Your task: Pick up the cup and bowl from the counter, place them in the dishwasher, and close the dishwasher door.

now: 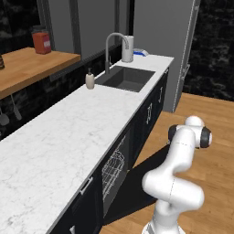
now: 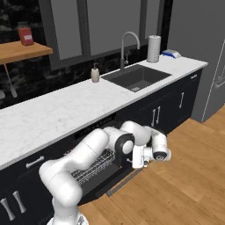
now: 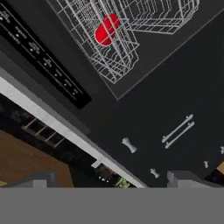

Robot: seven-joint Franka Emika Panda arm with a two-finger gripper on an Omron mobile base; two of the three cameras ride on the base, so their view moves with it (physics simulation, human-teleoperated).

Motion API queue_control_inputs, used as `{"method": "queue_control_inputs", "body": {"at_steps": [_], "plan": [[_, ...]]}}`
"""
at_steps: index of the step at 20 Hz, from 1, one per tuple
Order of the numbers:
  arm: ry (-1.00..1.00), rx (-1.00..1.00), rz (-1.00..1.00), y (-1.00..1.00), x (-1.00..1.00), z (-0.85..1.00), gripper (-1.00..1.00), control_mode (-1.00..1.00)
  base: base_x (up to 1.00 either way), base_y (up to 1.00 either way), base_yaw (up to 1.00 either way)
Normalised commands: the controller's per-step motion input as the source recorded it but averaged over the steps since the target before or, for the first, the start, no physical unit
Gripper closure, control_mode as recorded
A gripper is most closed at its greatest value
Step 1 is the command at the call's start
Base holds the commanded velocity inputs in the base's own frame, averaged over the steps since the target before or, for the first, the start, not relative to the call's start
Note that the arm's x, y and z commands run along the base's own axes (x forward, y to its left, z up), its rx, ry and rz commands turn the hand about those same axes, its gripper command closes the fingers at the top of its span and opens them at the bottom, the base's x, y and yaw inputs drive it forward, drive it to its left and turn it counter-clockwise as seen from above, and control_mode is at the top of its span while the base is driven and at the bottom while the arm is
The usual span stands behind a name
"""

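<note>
The gripper (image 2: 141, 157) hangs low in front of the open dishwasher (image 2: 94, 165), below counter (image 2: 57, 112) level. Its jaws stand wide apart and hold nothing; the two finger tips (image 3: 177, 177) show at the bottom of the hand view with clear space between them.

The cup (image 3: 106, 29) lies on its side inside the wire rack (image 3: 122, 39) — ahead of the gripper and up toward the far edge of the hand view, well apart from the fingers. Its long axis runs diagonally across that view. The bowl cannot be made out in the rack from these pictures.

The counter surface near the arm carries a soap bottle (image 2: 95, 73) beside the sink (image 2: 136, 77), farther along from the gripper; no cup or bowl is visible on it.

The dishwasher door (image 2: 125, 178) lies dropped open, its outer edge low and just beside the gripper, on the gripper's underside in the right base view. The door's long axis runs parallel to the counter front.

Judgement: with the cup racked and the hand empty, the closing step appears to be next. That move turns on one relation — the gripper must get beneath the door's free edge and push it upward toward the cabinet face.
</note>
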Motion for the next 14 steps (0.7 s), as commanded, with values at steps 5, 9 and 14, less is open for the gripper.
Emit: {"method": "queue_control_inputs", "body": {"at_steps": [5, 9, 14], "plan": [[-0.13, 0.24, 0.00, -0.74, -1.00, -0.37, -1.00, -1.00, 0.00, 0.00, 0.00], [-0.31, 0.11, 0.00, -0.31, -1.00, -0.94, -1.00, -1.00, 0.00, 0.00, 0.00], [-0.35, 0.05, -0.03, 0.04, -0.32, -1.00, -1.00, -1.00, 0.00, 0.00, 0.00]]}}
